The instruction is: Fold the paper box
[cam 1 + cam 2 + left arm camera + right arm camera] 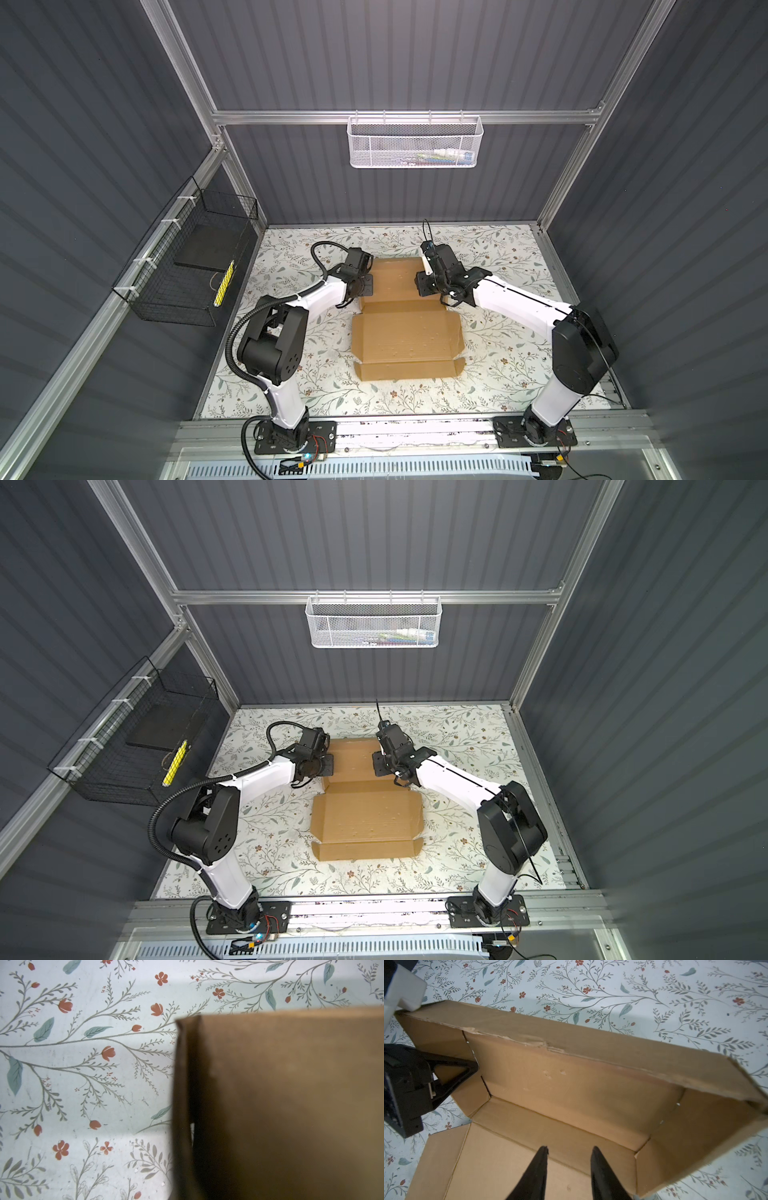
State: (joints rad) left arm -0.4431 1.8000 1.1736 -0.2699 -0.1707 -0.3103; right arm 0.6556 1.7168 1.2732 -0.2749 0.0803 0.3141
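The paper box (407, 340) (365, 816) is brown cardboard in the middle of the table. Its near panels lie flat, and its far end stands up as walls in the right wrist view (571, 1084). My left gripper (368, 284) (328, 764) is at the far left corner, shut on the upright side flap. One of its black fingers (467, 1070) shows against that flap. The same flap (291, 1105) covers the right half of the left wrist view and hides the jaws. My right gripper (569, 1151) (424, 284) hovers open over the box floor near the right side, holding nothing.
A floral cover (316, 374) spreads over the table. A black wire basket (187, 266) on the left wall holds a black slab (208, 249) and a yellow item (224, 282). A white mesh basket (415, 141) hangs on the back rail.
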